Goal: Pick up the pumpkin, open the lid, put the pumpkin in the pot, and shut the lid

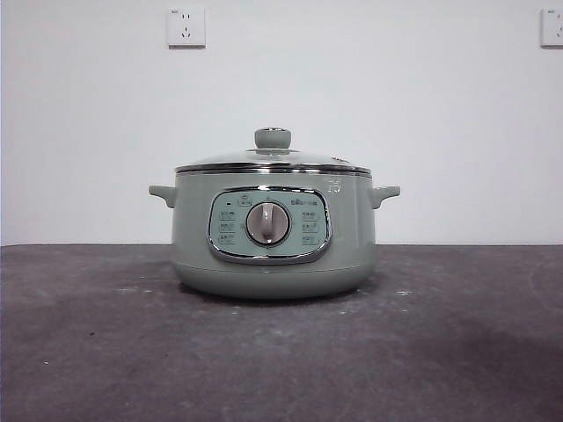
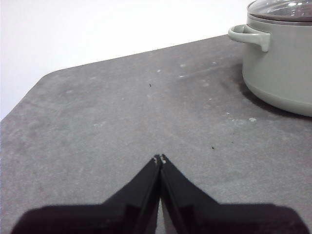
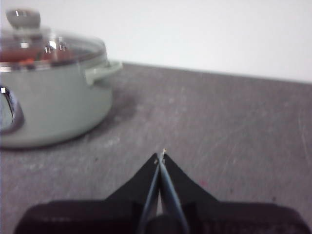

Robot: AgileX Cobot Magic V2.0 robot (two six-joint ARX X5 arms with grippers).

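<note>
Left pincer [image 2: 160, 158] was pressed together at the tips, holding nothing, low over bare desk [image 2: 122, 112] with the pot [image 2: 282, 63] well off to one side. Right pincer [image 3: 161, 155] was likewise pressed together and empty, near the pot's other handle [image 3: 102, 70]. I saw neither arm in the front view.

The pot [image 1: 273, 229] stood mid-desk with the lid [image 1: 273, 161] seated on its rim. I found no pumpkin on the desk; an orange-red patch showed through the glass [image 3: 29, 53] in the right wrist view, which I judged might be the pumpkin already inside.

I judged the lid rigid, breakable and slippery on the glass; the knob [image 1: 273, 137] was the only sound hold. A glossy ribbed pumpkin would be light and prone to slip, so I would pinch across its body.
</note>
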